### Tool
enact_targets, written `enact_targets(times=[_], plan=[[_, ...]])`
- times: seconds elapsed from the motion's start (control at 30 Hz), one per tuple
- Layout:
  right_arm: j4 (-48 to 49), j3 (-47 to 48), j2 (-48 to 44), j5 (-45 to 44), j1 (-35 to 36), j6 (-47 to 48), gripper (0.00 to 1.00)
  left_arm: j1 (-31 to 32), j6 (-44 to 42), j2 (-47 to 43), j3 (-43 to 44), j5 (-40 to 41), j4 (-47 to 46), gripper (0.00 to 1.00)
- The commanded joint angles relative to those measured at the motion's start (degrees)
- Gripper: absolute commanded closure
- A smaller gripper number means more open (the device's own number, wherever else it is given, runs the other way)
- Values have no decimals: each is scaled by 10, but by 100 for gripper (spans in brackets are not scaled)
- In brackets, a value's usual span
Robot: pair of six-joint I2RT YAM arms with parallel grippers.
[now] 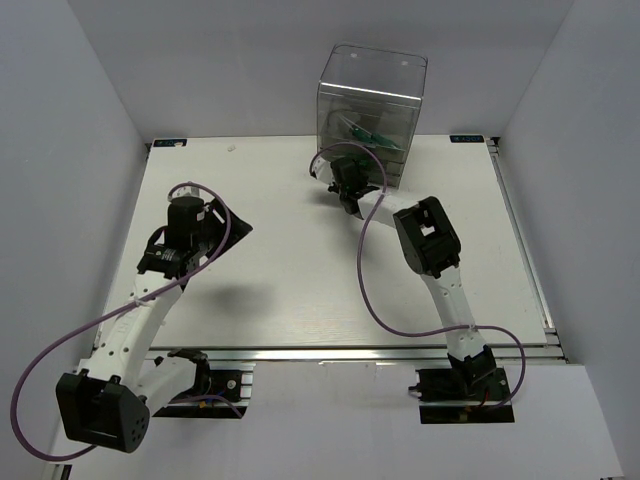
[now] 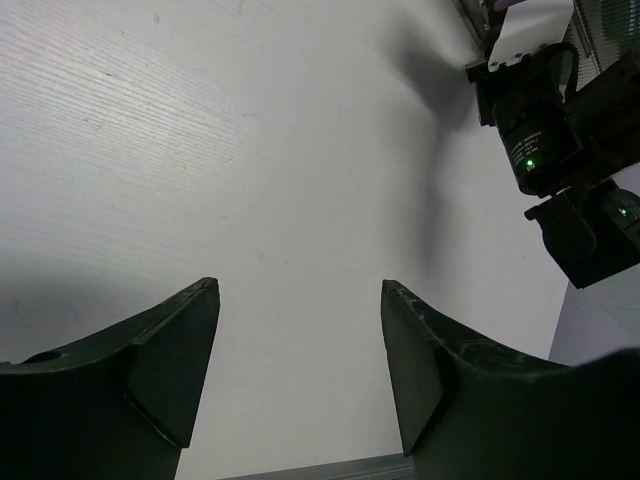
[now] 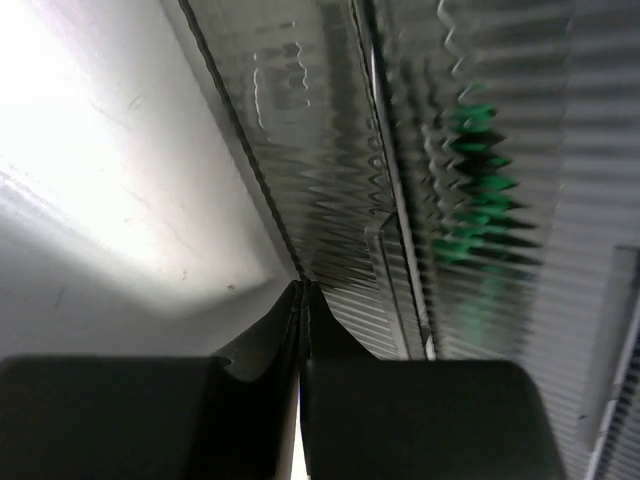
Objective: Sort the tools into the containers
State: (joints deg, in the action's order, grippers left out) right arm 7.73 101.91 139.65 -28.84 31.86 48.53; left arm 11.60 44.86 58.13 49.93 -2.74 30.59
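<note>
The right gripper [image 3: 300,292] stood at the foot of the tall clear plastic cabinet [image 1: 372,95] of stacked shallow drawers, at the far edge of the white table [image 1: 270,290]. Its jaws were pressed together, with only a hairline seam between them and nothing visible in it. The tips sat against, or just beside, the lowest edge of the ribbed drawer front [image 3: 330,180]; contact could not be confirmed. Closed tips make one blunt point, which suits pushing a drawer home, so that was probably the step in hand.

Green shapes, taken to be the handles of the small screwdrivers [image 3: 468,170], showed through the ribbed plastic, inside the cabinet. No tool lay on the visible table, and the slim silver wrenches could not be made out. Sorting therefore appeared near complete.

The left gripper [image 2: 300,290] hung well apart from the cabinet, above the table. Its jaws were spread and empty, and it was presumably parked clear of the right arm's path.
</note>
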Motion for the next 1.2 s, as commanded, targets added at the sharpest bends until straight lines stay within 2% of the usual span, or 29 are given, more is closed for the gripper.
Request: enact_targets(times=[0.0, 0.17, 0.33, 0.37, 0.4, 0.47, 0.5, 0.6, 0.63, 0.67, 0.7, 0.73, 0.8, 0.83, 0.87, 1.0, 1.17], plan=[[61, 31, 6, 18, -6, 39, 100, -1, 1, -21, -2, 8, 10, 24], [62, 43, 10, 42, -21, 64, 100, -1, 1, -23, -1, 12, 15, 25], [75, -6, -32, 69, -27, 61, 100, -1, 5, -29, -8, 10, 8, 24], [67, -16, -44, 79, -27, 53, 100, -1, 5, -31, -10, 8, 6, 24], [19, -31, -79, 98, -26, 40, 100, -1, 4, -32, -10, 6, 5, 24], [-60, -43, -125, 195, -26, -11, 100, -1, 1, -36, -9, 4, -2, 23], [-139, -64, -180, 234, -28, -27, 100, -1, -4, -39, -10, 4, -6, 20], [-212, -108, -297, 386, -29, -92, 98, -1, -13, -52, -19, -5, -34, 13], [-237, -136, -323, 418, -30, -116, 80, -1, -15, -56, -28, -9, -55, 8], [-239, -151, -350, 453, -32, -150, 36, -1, -17, -60, -33, -19, -65, 8], [-238, -168, -395, 466, -35, -218, 14, -1, -20, -61, -36, -24, -76, 4], [-233, -198, -415, 475, -38, -251, 11, -2, -21, -61, -41, -28, -94, 2], [-219, -225, -468, 462, -41, -329, 11, -1, -29, -57, -43, -48, -111, 2], [-219, -234, -481, 447, -41, -400, 11, -1, -34, -55, -42, -53, -123, 2], [-232, -244, -496, 430, -42, -421, 11, -1, -39, -52, -41, -65, -129, 2], [-228, -294, -593, 391, -41, -447, 11, -1, -66, -45, -34, -89, -152, 2], [-241, -312, -634, 350, -46, -456, 11, -1, -83, -40, -26, -107, -171, 2]])
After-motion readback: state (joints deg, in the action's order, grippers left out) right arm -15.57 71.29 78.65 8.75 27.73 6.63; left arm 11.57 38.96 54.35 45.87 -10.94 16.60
